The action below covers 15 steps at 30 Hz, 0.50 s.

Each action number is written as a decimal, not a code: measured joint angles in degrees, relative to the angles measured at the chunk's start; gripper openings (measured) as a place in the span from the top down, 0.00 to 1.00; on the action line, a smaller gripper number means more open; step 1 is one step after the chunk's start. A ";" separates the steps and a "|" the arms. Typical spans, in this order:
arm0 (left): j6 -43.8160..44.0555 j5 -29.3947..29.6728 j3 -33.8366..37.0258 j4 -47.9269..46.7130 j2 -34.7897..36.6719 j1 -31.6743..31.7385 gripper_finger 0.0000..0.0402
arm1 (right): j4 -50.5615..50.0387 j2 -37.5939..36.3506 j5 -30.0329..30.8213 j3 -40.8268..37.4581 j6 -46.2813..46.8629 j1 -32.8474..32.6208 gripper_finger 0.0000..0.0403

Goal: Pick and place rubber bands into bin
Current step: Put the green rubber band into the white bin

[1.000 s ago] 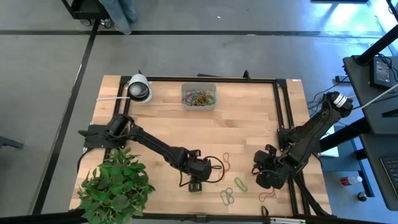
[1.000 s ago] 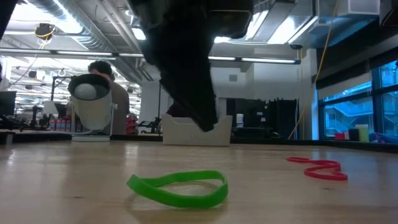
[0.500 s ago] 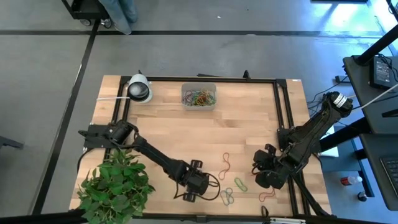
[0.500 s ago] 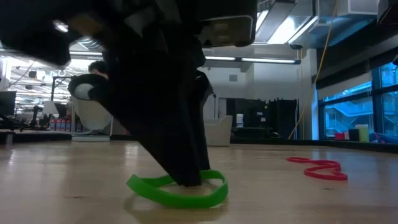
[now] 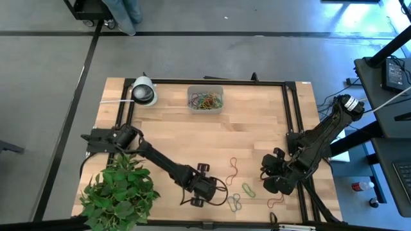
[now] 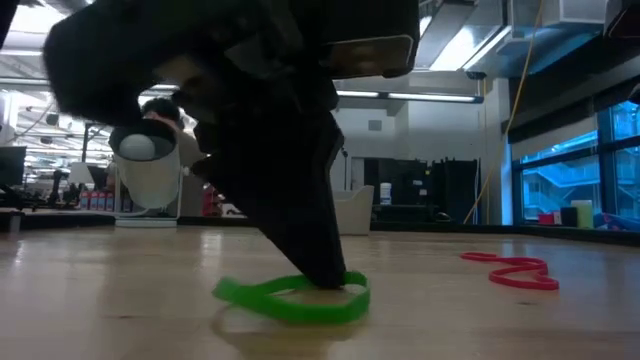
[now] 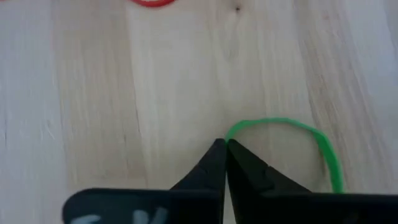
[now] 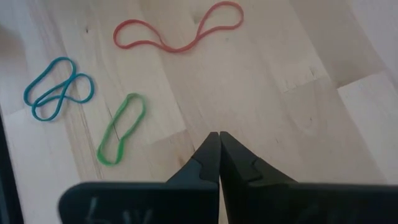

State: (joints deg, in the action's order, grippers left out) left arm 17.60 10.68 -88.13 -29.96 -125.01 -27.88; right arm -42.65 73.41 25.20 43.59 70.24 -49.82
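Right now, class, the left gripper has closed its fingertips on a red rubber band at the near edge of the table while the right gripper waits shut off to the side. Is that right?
Not quite: the colour is wrong. The left gripper has closed on a green rubber band, as the left wrist view and the low view show. The rest stands: the right gripper waits shut off to the side.

Wooden table [image 5: 257, 135] carries bin [image 5: 205, 100], scattered rubber bands [image 5: 234, 168] (several colours), plant [image 5: 119, 190].

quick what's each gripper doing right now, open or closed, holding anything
Left gripper: shut on the green rubber band, down at the table.
Right gripper: shut, holding nothing, waiting near the table's right edge.
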 joint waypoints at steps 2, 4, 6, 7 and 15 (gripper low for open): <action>2.69 -0.25 0.24 -1.13 1.28 0.44 0.99 | -0.02 0.00 0.01 0.00 0.00 0.00 0.99; 5.18 -0.54 0.51 -3.21 3.18 1.28 0.99 | -0.04 0.00 0.24 0.00 0.00 0.00 0.99; 7.76 -0.88 0.30 -4.41 5.96 2.60 0.99 | 0.01 0.00 0.75 0.00 0.00 0.02 0.99; 8.90 -0.62 0.25 -5.69 7.55 3.33 0.99 | 0.08 0.00 0.87 0.00 0.00 0.04 0.99; 10.65 0.17 0.21 -16.84 17.22 11.51 0.99 | 0.54 0.00 1.50 0.00 0.02 1.59 0.99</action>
State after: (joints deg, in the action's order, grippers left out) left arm 28.25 10.85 -87.92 -46.80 -107.79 -16.36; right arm -42.12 73.41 26.70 43.59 70.26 -48.23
